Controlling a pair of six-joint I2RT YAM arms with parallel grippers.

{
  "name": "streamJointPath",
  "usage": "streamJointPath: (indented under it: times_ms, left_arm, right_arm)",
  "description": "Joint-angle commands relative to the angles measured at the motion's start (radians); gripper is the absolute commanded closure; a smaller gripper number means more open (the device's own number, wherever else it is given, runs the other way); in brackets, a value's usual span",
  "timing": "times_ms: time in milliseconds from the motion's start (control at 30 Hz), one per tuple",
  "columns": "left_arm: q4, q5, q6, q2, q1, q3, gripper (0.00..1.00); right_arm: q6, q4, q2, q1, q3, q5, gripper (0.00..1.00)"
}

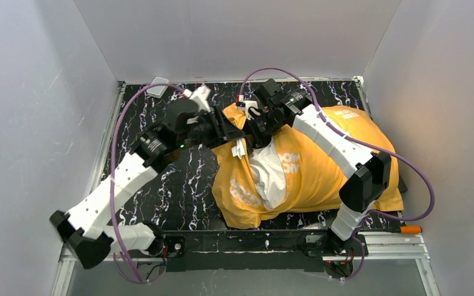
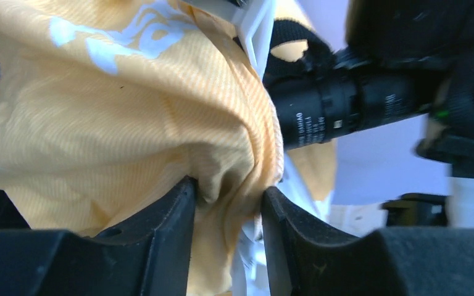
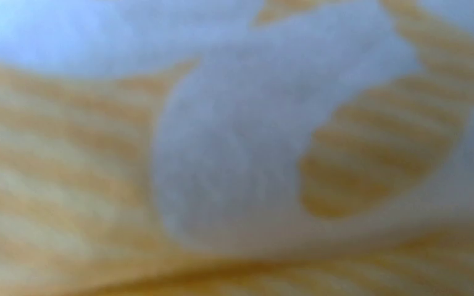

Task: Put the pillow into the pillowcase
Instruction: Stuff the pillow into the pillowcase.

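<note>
The pillowcase point(image 1: 327, 166) lies orange-yellow side out across the right half of the table, bulging over the pillow. A strip of the white pillow point(image 1: 270, 176) shows in its opening, which faces left. My left gripper point(image 1: 237, 137) is at the back edge of that opening. In the left wrist view, bunched orange pillowcase fabric point(image 2: 129, 111) is pinched between its black fingers point(image 2: 166, 228). My right gripper point(image 1: 256, 131) reaches down into the same opening, its fingertips buried in cloth. The right wrist view shows only blurred orange pillowcase point(image 3: 68, 185) with white print.
The black marbled table point(image 1: 185, 179) is boxed in by white walls at left, back and right. A small white object point(image 1: 159, 86) lies at the back left corner. An orange-tipped item point(image 1: 410, 229) sits by the front right rail. Purple cables loop over both arms.
</note>
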Motion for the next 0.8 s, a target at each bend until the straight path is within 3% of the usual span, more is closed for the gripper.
streamJointPath:
  times_ms: [0,333,500,567,667,767]
  left_arm:
    - [0.442,0.101,-0.268,-0.242,0.152,-0.182,1.0]
    - [0.454,0.102,-0.291,-0.317,0.227,-0.223,1.0]
    - [0.253,0.135,-0.204,-0.275,0.233,-0.132,1.0]
    - [0.157,0.188,-0.148,-0.23,0.232,-0.068,0.88]
    - [0.057,0.3,-0.107,-0.167,0.223,-0.025,0.61]
    - [0.009,0.295,-0.095,-0.14,0.146,-0.047,0.42]
  right_arm:
    - [-0.043,-0.126,-0.077,-0.055,-0.078,0.13,0.08]
    - [-0.058,-0.13,-0.085,-0.055,-0.089,0.152,0.07]
    - [-0.032,-0.125,-0.095,-0.055,-0.063,0.157,0.06]
    - [-0.026,-0.128,-0.091,-0.056,-0.055,0.156,0.06]
    - [-0.019,-0.128,-0.085,-0.055,-0.049,0.151,0.06]
    - [-0.018,-0.132,-0.079,-0.055,-0.043,0.153,0.05]
